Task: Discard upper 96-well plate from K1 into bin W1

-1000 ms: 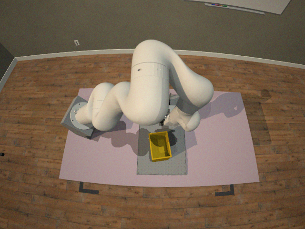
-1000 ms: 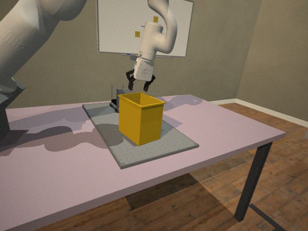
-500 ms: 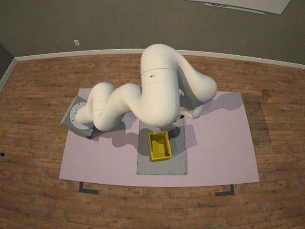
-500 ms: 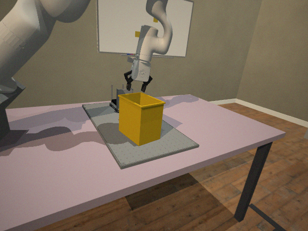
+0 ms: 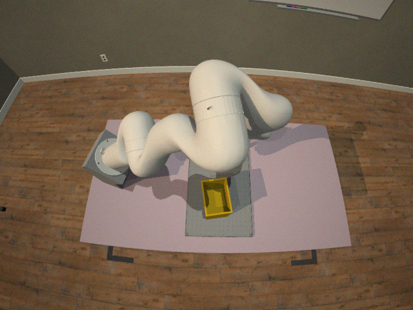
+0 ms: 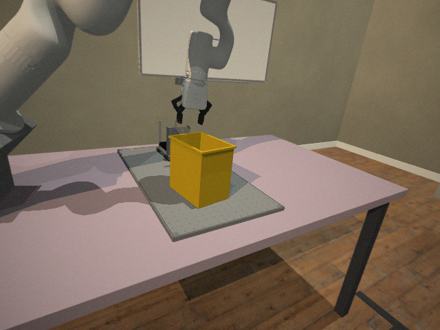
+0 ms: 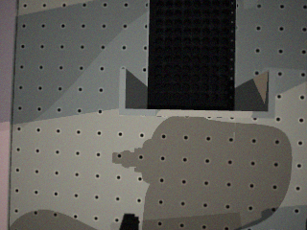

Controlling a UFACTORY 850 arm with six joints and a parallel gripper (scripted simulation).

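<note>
1. 2 black fingers (image 6: 179,114) spread to their widest on the gripper (image 6: 190,118), and nothing sits between them; it touches nothing and hangs in the air, pointing down.
2. Below it, behind the bin in the exterior view, stands the stack rack K1 (image 6: 159,132), with only a thin grey post, part of a grey wall and a dark edge at its foot showing past the bin.
3. Looking down from the wrist, the rack's grey wall (image 7: 133,91) wraps around 3 sides of a black 96-well plate (image 7: 191,53), which lies in the rack with its grid of wells facing up.
4. Only 1 plate surface shows from above, so I cannot tell the upper plate from the lower one under it.
5. Yellow plastics bin W1 (image 6: 201,170) stands upright on the grey perforated board (image 6: 227,213), just in front of the rack, mouth open.
6. From the top view the bin (image 5: 217,198) sits near the middle of the board (image 5: 220,227), and the big white arm (image 5: 213,133) covers the rack completely.
7. That board lies on the pale pink table (image 6: 320,184), with the arm's grey base block (image 5: 89,165) at the table's left end.
8. A dark gripper shadow falls on the dotted board in the wrist view, on the near side of the rack.
</note>
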